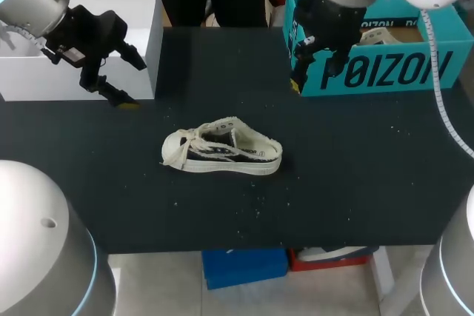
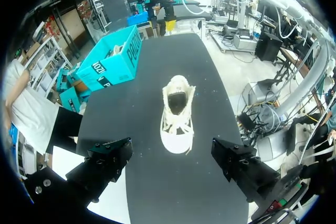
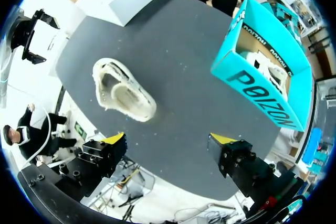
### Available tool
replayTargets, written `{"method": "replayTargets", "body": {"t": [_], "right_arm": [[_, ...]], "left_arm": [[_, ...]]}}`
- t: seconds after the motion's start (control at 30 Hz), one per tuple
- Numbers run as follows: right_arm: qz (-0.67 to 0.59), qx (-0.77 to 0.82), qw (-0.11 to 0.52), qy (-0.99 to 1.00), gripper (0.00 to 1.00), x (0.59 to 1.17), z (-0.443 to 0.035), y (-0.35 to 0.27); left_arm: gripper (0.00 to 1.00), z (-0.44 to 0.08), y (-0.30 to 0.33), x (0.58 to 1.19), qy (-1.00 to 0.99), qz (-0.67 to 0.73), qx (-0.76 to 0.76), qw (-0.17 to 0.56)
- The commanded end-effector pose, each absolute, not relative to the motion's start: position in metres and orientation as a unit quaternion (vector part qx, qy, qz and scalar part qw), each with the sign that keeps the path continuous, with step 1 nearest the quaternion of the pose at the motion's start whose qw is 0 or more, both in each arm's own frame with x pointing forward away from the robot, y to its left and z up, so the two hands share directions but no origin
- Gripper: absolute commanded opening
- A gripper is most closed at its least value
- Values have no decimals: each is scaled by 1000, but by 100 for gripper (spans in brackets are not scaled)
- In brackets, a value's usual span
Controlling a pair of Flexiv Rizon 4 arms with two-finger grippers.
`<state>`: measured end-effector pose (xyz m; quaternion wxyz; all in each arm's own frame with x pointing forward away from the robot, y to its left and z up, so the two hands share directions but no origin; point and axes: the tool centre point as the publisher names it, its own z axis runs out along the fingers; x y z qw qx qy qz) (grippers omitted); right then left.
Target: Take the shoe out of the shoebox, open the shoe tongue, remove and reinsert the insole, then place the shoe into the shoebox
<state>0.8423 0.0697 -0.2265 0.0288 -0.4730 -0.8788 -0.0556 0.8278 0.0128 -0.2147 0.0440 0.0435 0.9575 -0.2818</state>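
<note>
1. Black table (image 1: pixel 355 197). Its near part carries only pale specks.
2. Shoe (image 1: pixel 221 151) sits on the table about mid-way across, out of the box and well apart from both grippers. It is a cream low-top with a pale sole and a dark side panel. The toe points to the left arm's side, the heel to the right arm's side, and it looks to be resting on its sole.
3. Laces are loose and bunched over the toe end. The collar edge is frayed and the mouth of the shoe is open upward.
4. In the left wrist view the shoe (image 2: pixel 177 114) lies straight ahead of the fingers, toe nearest. In the right wrist view the shoe (image 3: pixel 123 92) lies ahead and off to one side, with a pale inside showing.
5. Left gripper (image 1: pixel 127 79) is above the table's far-left part, in front of the white box (image 1: pixel 29 79). Its fingers are spread wide and grip nothing, as the wrist view confirms (image 2: pixel 170 147).
6. Right gripper (image 1: pixel 317 72) is further back on the right, in front of the shoebox's near wall by its left corner. Its fingers are also spread wide with nothing between them (image 3: pixel 168 139).
7. Teal shoebox (image 1: pixel 385 72) stands at the far-right edge with no lid on. It also shows in the wrist views (image 3: pixel 257 90) (image 2: pixel 113 66).
8. A second pale shoe (image 3: pixel 268 69) lies inside the shoebox.
</note>
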Motion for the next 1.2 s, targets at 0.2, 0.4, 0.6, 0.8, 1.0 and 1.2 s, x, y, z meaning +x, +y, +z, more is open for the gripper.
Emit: {"method": "replayTargets", "body": {"t": [0.2, 0.4, 0.6, 0.8, 1.0, 1.2], "right_arm": [[-58, -473, 28, -879, 100, 841, -227, 69], [-122, -364, -20, -923, 100, 812, -238, 97], [-259, -254, -29, -931, 100, 789, -263, 123], [-283, -253, -31, -925, 100, 788, -267, 124], [-283, -253, -31, -925, 100, 788, -267, 124], [-335, -234, -60, -911, 100, 787, -278, 116]], "left_arm": [[100, -216, 13, 828, 957, -282, 44, 45], [100, -216, 13, 828, 957, -282, 44, 45], [100, -216, 13, 828, 957, -282, 44, 45], [100, -216, 13, 828, 957, -282, 44, 45], [100, -216, 13, 828, 957, -282, 44, 45], [100, -216, 13, 828, 957, -282, 44, 45]]}}
